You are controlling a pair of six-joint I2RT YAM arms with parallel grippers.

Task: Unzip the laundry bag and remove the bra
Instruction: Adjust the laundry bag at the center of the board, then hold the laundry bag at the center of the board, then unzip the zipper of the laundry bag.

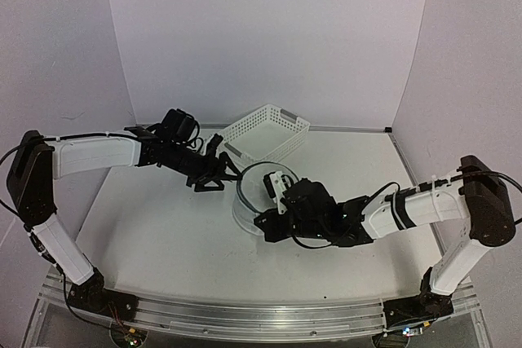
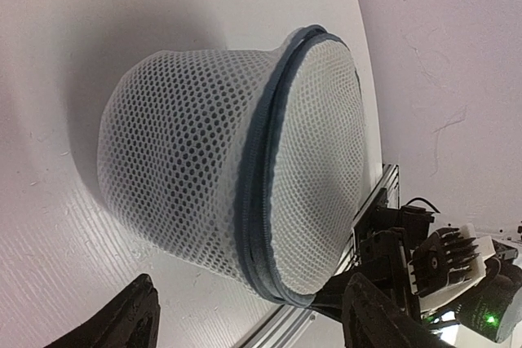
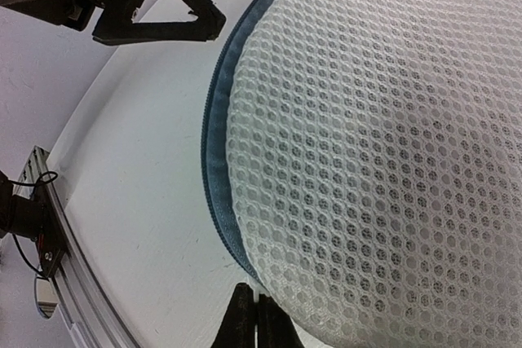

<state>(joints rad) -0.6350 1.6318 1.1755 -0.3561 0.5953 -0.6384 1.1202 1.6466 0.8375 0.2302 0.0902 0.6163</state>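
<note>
Pretty bare setup: a flat white tabletop [image 1: 163, 234] boxed in on three sides by plain white backdrop panels [image 1: 269, 30]. There's a thin silver strip [image 1: 351, 129] where the table meets the back wall, and a ribbed aluminium rail [image 1: 245, 311] along the near edge. Lighting's soft and even, slightly purplish, with faint shadows.

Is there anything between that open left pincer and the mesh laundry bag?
Nothing but a strip of bare white table, seen in the left wrist view, separates the left pincer from the laundry bag.
</note>
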